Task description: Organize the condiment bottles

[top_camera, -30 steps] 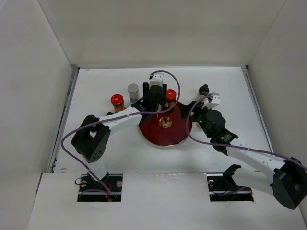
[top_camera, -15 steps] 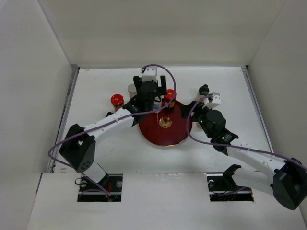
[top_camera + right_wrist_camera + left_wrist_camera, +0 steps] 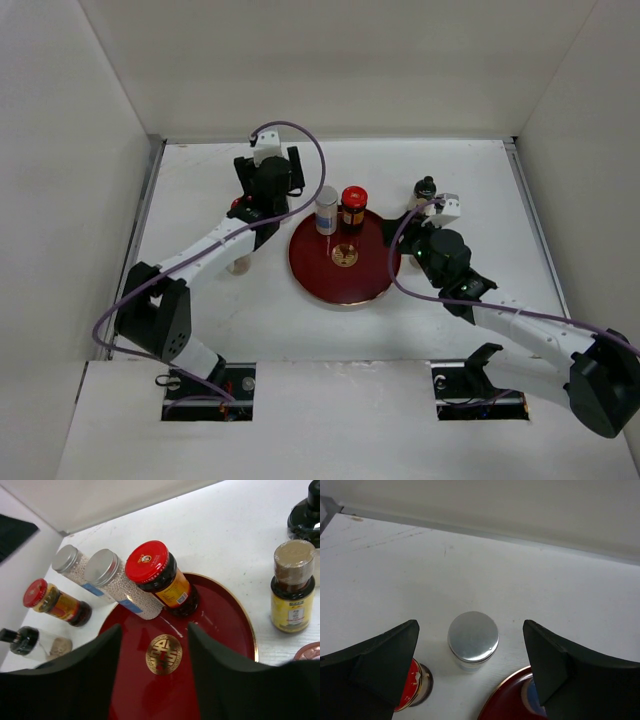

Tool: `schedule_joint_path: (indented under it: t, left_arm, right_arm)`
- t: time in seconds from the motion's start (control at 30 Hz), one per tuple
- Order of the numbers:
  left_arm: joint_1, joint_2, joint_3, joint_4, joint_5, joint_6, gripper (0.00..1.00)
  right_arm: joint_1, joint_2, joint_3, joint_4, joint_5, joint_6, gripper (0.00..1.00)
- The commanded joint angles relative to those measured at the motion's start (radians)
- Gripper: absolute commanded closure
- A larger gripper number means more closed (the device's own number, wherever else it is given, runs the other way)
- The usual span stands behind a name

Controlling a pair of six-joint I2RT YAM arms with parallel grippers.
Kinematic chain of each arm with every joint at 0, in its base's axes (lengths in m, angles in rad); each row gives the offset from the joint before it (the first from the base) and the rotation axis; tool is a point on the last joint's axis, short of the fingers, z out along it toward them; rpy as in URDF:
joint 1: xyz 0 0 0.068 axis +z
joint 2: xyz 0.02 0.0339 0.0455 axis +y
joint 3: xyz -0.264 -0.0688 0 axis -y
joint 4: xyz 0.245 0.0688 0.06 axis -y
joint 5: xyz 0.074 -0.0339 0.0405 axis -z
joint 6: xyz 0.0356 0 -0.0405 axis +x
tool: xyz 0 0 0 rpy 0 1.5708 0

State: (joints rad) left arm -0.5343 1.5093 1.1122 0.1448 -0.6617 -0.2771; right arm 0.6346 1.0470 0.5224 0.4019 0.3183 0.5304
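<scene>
Worktop (image 3: 480, 170): white and walled in; it carries everything.
Tray (image 3: 345, 285): round, dark red with a gold emblem, mid-worktop. A silver-capped jar (image 3: 326, 205) and a red-capped jar (image 3: 353, 203) stand side by side at its far rim.
Left fingers (image 3: 380, 660): spread wide and holding nothing, hanging above the worktop behind the tray's left side.
Right fingers (image 3: 75, 680): apart and empty, over the tray's right side.
Target jar (image 3: 473, 639): silver cap, upright on the worktop just outside the tray rim. In the left wrist view it sits between the two fingers, roughly centred.
Amber jar (image 3: 412, 682): red cap, just beside the target and partly hidden behind the finger on the view's left.
Other bottles: a yellow-labelled bottle (image 3: 292, 587) stands right of the tray and a black-capped bottle (image 3: 17, 640) far to its left, both on the worktop.
Step, as judged: take the target jar and set it on the tray with the two already there.
Doing it well: keep the cap centred in the gap and come straight down. Watch that one finger clears the amber jar and the other clears the tray rim. Close on the glass below the cap, then lift clear before moving sideways.
</scene>
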Motion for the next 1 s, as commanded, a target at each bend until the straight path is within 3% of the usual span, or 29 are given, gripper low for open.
schedule_joint_path:
  t: [0.0,0.23,0.4,0.7,0.97]
  left_arm:
    - [0.021,0.043,0.037,-0.034,0.056,-0.027,0.15]
    - [0.047,0.124,0.121,-0.094,0.083,-0.043,0.15]
    - [0.05,0.164,0.127,-0.111,0.086,-0.051,0.16]
    - [0.053,0.193,0.113,-0.079,0.082,-0.066,0.37]
    - [0.03,0.105,0.055,-0.05,0.065,-0.059,0.54]
  right_arm:
    - [0.003,-0.008,0.011,0.06,0.015,-0.001,0.37]
    - [0.007,0.039,0.028,0.055,0.005,-0.009,0.24]
    - [0.009,0.028,0.025,0.055,0.007,-0.01,0.22]
    - [0.009,0.033,0.024,0.054,0.005,-0.007,0.22]
    - [0.009,0.031,0.025,0.051,0.004,-0.01,0.22]
